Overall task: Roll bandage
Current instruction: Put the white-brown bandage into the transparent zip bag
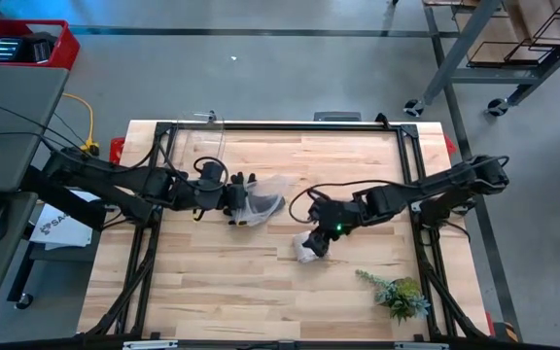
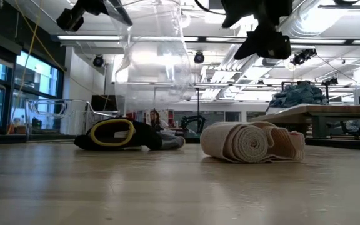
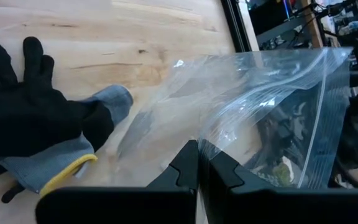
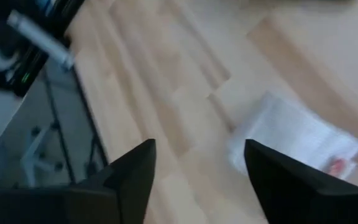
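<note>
Two grippers: right gripper (image 4: pixel 197 180) spread empty above rolled bandage (image 2: pixel 252 142), seemingly released; left gripper (image 3: pixel 197 171) pinches plastic bag (image 3: pixel 260 118), glove (image 3: pixel 36 124) beside.

bandage (image 4: pixel 297 140) blurred in right wrist view, glove (image 3: pixel 23 118) cut off at frame edge — bag's (image 3: pixel 272 106) contents unclear
</note>
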`<control>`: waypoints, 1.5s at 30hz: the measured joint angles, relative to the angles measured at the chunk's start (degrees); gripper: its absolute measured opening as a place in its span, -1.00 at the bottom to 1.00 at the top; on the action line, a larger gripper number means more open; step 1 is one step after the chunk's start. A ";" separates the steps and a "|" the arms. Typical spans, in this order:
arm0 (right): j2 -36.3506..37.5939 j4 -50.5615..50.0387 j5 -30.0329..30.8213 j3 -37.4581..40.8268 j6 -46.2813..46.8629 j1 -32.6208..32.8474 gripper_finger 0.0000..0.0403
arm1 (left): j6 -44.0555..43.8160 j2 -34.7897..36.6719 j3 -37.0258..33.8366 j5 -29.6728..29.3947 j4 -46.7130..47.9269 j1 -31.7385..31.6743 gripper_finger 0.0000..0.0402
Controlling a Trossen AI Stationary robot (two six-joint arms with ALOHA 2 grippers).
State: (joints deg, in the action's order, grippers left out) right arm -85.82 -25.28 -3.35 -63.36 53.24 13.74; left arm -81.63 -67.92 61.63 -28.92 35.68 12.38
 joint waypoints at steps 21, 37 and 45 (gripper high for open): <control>-2.69 -14.86 7.21 -0.10 31.19 2.46 0.45 | -0.82 0.00 0.01 0.25 -0.13 -0.37 -1.00; -26.60 -33.69 5.22 -24.46 28.15 0.03 0.45 | 2.82 0.00 0.02 2.55 -2.55 -0.35 -1.00; -31.72 -37.31 1.81 -28.10 28.71 -1.03 0.45 | 5.60 0.00 0.02 6.19 -2.71 -0.17 -1.00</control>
State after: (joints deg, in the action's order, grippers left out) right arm -117.54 -62.59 -1.54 -91.46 81.95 12.71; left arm -76.04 -67.92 61.65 -22.73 32.97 12.21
